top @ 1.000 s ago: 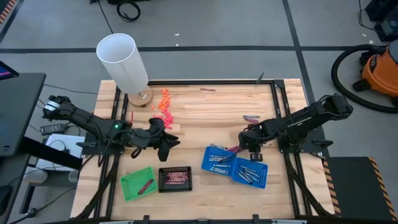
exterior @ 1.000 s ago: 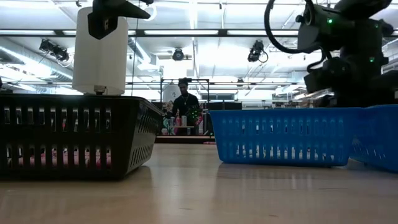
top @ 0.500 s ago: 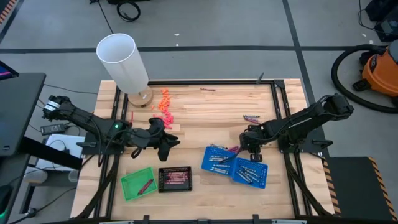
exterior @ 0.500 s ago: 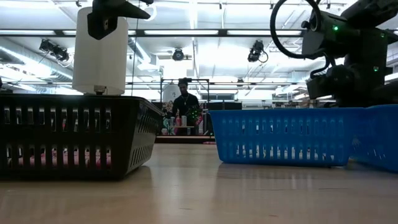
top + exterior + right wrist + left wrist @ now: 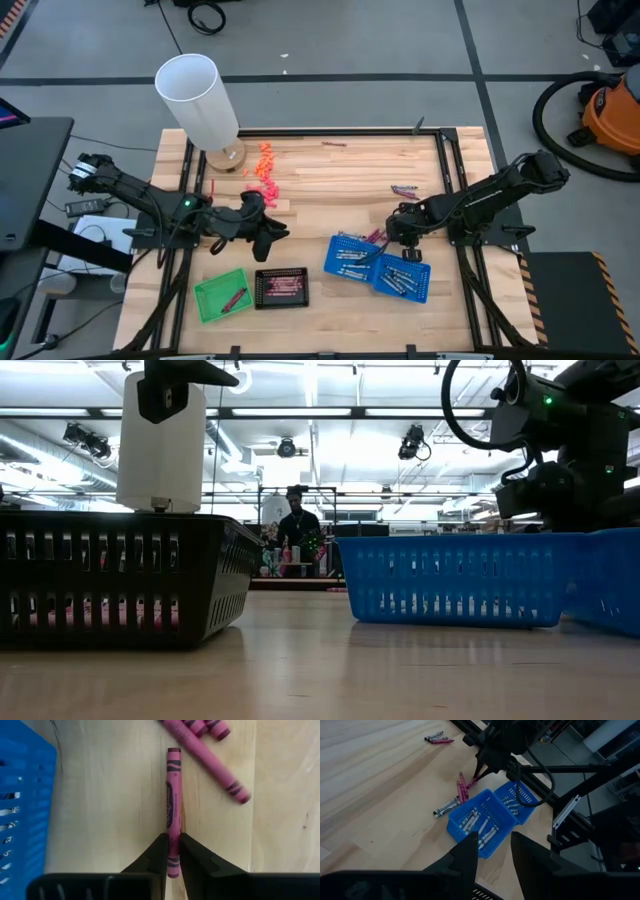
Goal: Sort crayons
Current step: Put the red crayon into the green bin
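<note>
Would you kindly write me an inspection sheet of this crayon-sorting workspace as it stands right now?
Surface: wooden table, bare at centre.
Job's things: magenta crayon lying on the wood; more magenta crayons beside it; grey crayons in two blue baskets; a red one in the green tray; red ones in the black basket.
Clutter: orange-pink pieces heaped near the white cylinder.
Grippers: right gripper closed on the magenta crayon; left gripper open, empty, above the table.
Cables: black cable on the right arm.
Surroundings: orange vacuum; a person far behind.
</note>
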Tool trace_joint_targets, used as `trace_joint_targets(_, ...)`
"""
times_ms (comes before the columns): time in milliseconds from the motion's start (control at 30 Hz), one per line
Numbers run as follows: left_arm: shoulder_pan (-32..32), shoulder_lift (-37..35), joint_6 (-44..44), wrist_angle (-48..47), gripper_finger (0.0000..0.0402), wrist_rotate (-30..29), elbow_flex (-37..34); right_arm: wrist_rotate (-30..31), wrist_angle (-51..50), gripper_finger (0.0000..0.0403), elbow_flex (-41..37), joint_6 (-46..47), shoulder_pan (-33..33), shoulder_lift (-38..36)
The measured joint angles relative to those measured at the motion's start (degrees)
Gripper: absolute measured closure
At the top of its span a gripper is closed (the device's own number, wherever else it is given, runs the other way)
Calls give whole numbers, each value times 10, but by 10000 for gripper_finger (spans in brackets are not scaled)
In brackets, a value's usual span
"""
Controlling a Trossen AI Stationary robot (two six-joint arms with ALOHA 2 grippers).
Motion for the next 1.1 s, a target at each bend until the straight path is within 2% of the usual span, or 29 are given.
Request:
trace_joint_targets(333, 0, 0, 0, -1, 276, 1, 0, -22, -23, 364, 21, 19, 3, 4)
trace_joint_targets(467, 0, 0, -1, -11, 276, 1, 0, -30, -53, 364, 59, 19, 4, 4)
trace_joint_targets(767, 0, 0, 3, -47, 276, 1, 0, 2, -100, 364, 161, 33, -4, 3)
trace_joint_targets(933, 0, 0, 3, -65, 276, 1, 0, -29, -78, 364, 211, 52, -9, 3)
trace_joint_targets(1033, 0, 0, -4, -65, 276, 3, 0, -74, -11, 364, 215, 77, -10, 3)
trace_joint_targets(1100, 0, 0, -11, -66, 276, 32, 0, -92, 42, 364, 215, 94, -9, 5)
